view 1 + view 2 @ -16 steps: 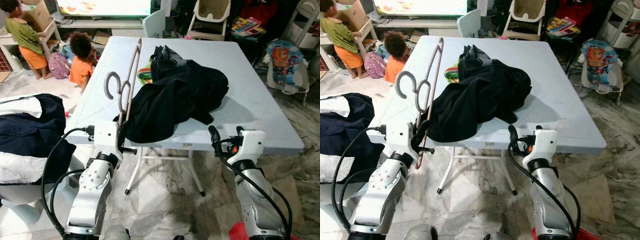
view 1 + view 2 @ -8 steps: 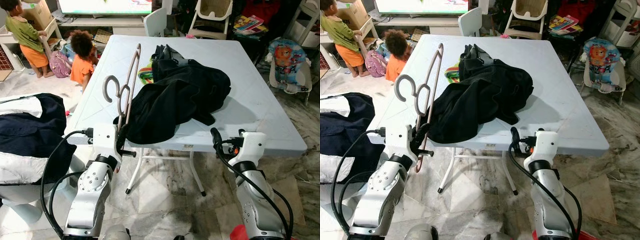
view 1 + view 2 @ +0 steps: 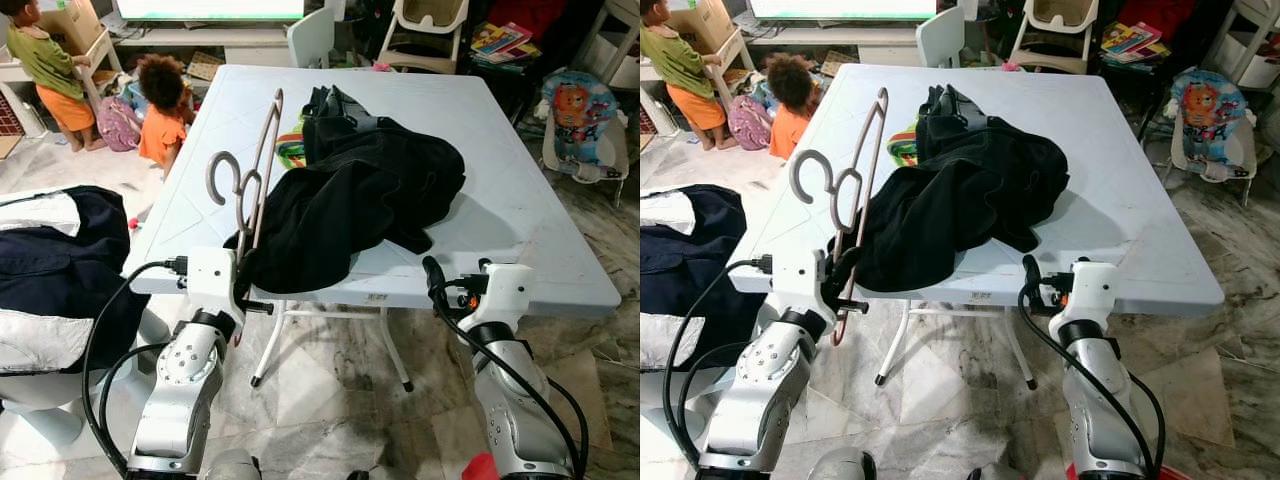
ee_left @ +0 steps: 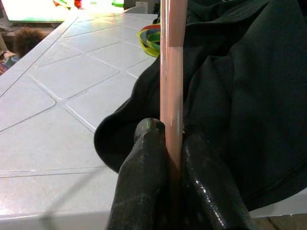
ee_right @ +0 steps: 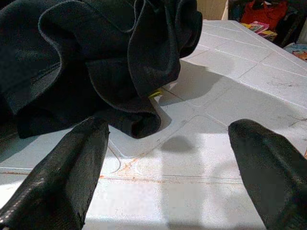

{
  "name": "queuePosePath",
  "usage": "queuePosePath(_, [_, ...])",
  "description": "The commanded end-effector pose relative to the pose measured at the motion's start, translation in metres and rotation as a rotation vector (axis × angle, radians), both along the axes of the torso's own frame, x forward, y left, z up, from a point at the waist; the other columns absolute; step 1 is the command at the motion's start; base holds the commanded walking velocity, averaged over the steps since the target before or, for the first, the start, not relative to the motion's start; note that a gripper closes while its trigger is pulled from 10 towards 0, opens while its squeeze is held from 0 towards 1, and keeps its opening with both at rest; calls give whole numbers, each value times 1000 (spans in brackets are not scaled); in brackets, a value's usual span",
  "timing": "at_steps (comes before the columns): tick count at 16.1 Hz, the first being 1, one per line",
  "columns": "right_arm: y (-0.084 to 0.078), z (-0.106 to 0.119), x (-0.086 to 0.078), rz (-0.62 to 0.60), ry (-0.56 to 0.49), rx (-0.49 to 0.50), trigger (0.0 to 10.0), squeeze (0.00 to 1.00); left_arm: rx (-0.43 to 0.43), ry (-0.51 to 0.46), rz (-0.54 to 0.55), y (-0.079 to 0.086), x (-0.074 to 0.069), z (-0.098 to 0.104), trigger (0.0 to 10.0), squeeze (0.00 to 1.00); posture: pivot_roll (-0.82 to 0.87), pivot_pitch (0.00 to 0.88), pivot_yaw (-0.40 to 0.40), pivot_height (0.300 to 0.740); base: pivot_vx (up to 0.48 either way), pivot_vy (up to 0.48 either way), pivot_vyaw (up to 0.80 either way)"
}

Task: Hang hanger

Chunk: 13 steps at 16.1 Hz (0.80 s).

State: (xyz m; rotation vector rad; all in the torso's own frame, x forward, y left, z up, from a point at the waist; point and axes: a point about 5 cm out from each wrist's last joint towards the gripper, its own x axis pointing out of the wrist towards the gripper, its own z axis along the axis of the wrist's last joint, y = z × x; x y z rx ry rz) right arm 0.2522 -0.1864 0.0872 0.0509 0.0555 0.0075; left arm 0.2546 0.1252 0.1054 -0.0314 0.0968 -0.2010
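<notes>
The left hand (image 4: 170, 158) sits at the desk's near left edge with its two black fingers (image 4: 144, 182) pinched tight on the lower bar of a pinkish hanger (image 3: 256, 170). The hanger stands nearly upright above that hand, its long side slanting toward the far side of the desk (image 3: 520, 210), and its grey hook (image 3: 222, 172) curls out to the left, over the desk's left side. A heap of black clothing (image 3: 360, 200) lies across the middle of the pale blue desk, its near fold spilling over the near edge and touching the hanger just beside the left hand. A bit of green and yellow cloth (image 3: 291, 152) peeks out from under the heap on its far left side. The right hand (image 5: 168, 172) hangs level with the desk's near edge toward the right corner, its fingers spread wide and holding nothing, pointed at the clothing's near fold. On a raised white stand to the left lies dark blue and white cloth (image 3: 50, 270), and beyond the desk's far left corner two children (image 3: 160, 110) are by a bright screen (image 3: 210, 8).
</notes>
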Motion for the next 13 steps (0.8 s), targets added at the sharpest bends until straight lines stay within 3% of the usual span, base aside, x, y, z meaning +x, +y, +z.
queuePosePath(1, [-3, 8, 2, -14, -23, -11, 10000, 0, -2, -15, -17, -2, -1, 4, 10000, 0, 17, 0, -22, 740, 0, 0, 0])
queuePosePath(4, [-4, 7, 4, -15, -20, -10, 10000, 0, 0, -13, -19, -3, -1, 4, 10000, 0, 17, 0, -22, 740, 0, 95, 0])
queuePosePath(13, [-4, 7, 4, -18, -13, -11, 10000, 0, 11, -7, -31, -5, -2, 3, 10000, 0, 18, 0, -26, 740, 0, 460, 0])
